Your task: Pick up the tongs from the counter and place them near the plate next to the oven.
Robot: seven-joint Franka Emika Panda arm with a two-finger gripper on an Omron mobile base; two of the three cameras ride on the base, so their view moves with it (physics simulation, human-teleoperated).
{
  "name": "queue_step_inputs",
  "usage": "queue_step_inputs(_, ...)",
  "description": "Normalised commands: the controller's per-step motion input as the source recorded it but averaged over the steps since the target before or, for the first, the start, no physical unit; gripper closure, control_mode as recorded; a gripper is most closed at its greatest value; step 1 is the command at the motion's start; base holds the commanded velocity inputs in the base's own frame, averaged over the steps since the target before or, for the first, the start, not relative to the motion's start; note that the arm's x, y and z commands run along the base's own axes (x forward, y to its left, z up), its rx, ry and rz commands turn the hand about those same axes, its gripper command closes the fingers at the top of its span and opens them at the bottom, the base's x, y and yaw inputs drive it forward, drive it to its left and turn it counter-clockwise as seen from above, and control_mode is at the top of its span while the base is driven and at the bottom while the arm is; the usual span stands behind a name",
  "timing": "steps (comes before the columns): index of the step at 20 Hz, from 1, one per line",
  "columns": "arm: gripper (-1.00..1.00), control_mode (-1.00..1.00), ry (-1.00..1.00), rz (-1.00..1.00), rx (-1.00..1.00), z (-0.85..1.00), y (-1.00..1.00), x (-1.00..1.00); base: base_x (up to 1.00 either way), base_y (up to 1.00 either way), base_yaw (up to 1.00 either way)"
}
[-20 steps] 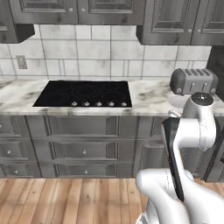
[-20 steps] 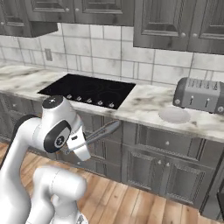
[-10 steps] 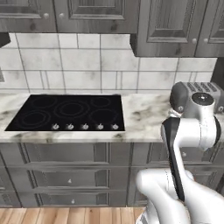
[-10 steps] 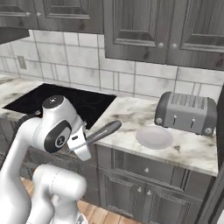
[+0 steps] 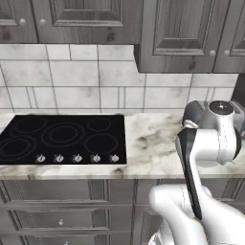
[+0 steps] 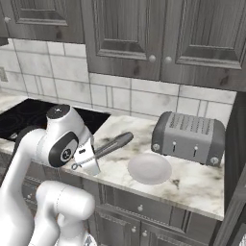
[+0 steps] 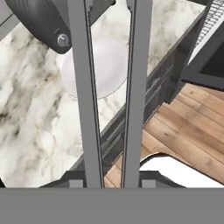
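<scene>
My gripper [image 6: 90,155] is shut on the joined end of the slim grey tongs [image 6: 109,145], which are held in the air, pointing right over the counter's [image 6: 192,185] front edge. The pale round plate [image 6: 149,168] lies on the marbled top just right of the tongs' tips, in front of the chrome toaster [image 6: 188,137]. In the hand view the two arms of the tongs [image 7: 85,96] rise from my gripper [image 7: 111,178]. The plate [image 7: 111,65] shows between and behind them, at the counter's [image 7: 30,113] edge.
A black cooktop [image 5: 62,139] is set into the counter on the left. Dark wall cabinets [image 6: 144,38] hang above the toaster [image 7: 39,22]. A tall dark unit [image 6: 236,163] closes the counter's right end. Wood floor [image 7: 188,131] lies below the counter edge.
The whole picture has shifted: the base has driven right and closer, so the cooktop slid left and the toaster and plate came nearer. The tongs stay in my shut gripper.
</scene>
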Motion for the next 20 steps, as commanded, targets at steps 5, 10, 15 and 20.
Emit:
queue_step_inputs(5,1.0,1.0,0.0,0.0,0.0,0.0,0.0,0.0,0.32,-0.38,-0.03)
queue_step_inputs(10,1.0,-1.0,0.0,0.0,0.05,0.0,-0.14,0.36,0.06,-0.03,-0.01)
queue_step_inputs(15,1.0,-1.0,0.0,0.0,0.03,-0.03,-0.02,0.55,0.0,0.0,0.0)
queue_step_inputs(20,1.0,-1.0,0.1,0.03,-0.01,-0.25,0.1,0.76,0.0,0.0,0.0)
